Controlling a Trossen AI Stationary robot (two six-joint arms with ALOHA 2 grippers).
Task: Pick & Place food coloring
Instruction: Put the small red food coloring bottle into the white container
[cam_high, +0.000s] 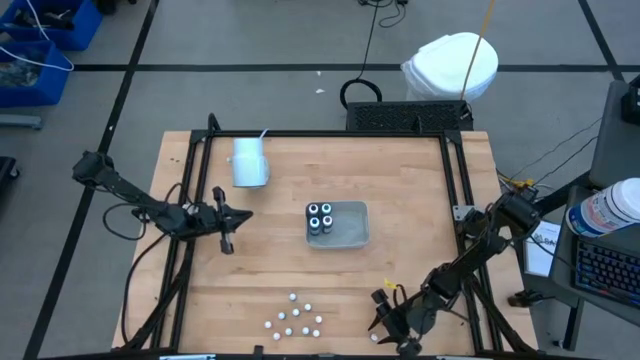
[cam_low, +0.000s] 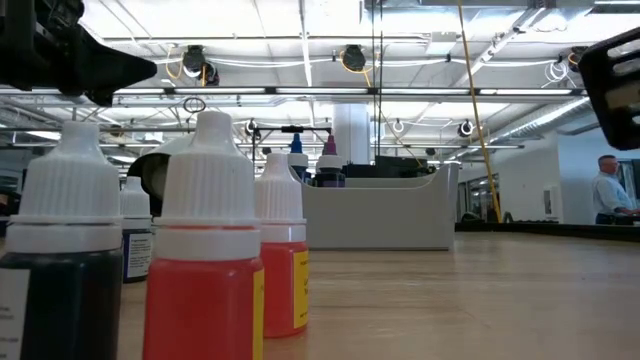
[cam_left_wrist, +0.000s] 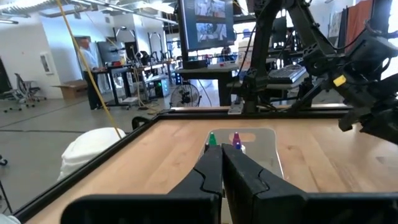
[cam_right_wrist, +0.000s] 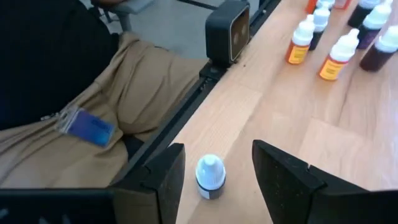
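4 dark food coloring bottles with pale tops stand upright in a 2-by-2 block at the left end of the grey tray, which sits near the middle of the table. About 10 smaller white-capped bottles cluster near the table's front edge, left of centre; the low view shows several of them close up with red and dark bodies. 1 more small bottle stands upright by the front edge, apart from the cluster. The right gripper hangs over it with fingers spread, 1 on each side of the bottle and neither touching it. A person in tan trousers is just beyond that edge. The left gripper hovers over the left part of the table, in front of the white cup and left of the tray, its fingers pressed together with nothing between them, pointing toward the tray.
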